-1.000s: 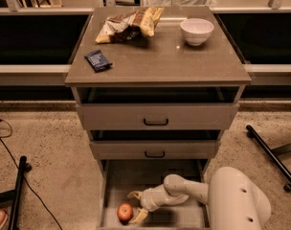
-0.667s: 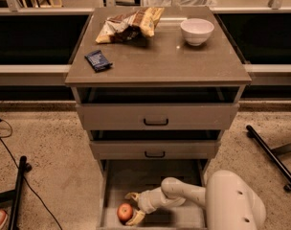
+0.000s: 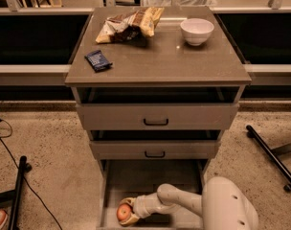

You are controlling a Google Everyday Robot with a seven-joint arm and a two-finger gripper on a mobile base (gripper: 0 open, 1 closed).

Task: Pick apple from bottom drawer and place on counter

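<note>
The apple (image 3: 123,212), small and red with yellowish patches, lies on the floor of the open bottom drawer (image 3: 150,181), near its front left. My gripper (image 3: 128,211) reaches in from the right on a white arm. It is open, with one finger (image 3: 128,201) behind the apple and the other in front of it, so the apple sits between the jaws. The apple rests on the drawer floor. The counter (image 3: 160,56) is the flat grey-brown top of the cabinet above.
On the counter are a white bowl (image 3: 196,30) at the back right, a crumpled chip bag (image 3: 129,24) at the back left and a dark blue packet (image 3: 98,60) at the left. The two upper drawers (image 3: 156,116) are partly open. A black stand leg (image 3: 272,157) lies on the floor to the right.
My gripper has moved left and down towards the drawer floor, so its fingers now straddle the apple. The apple has not moved.
</note>
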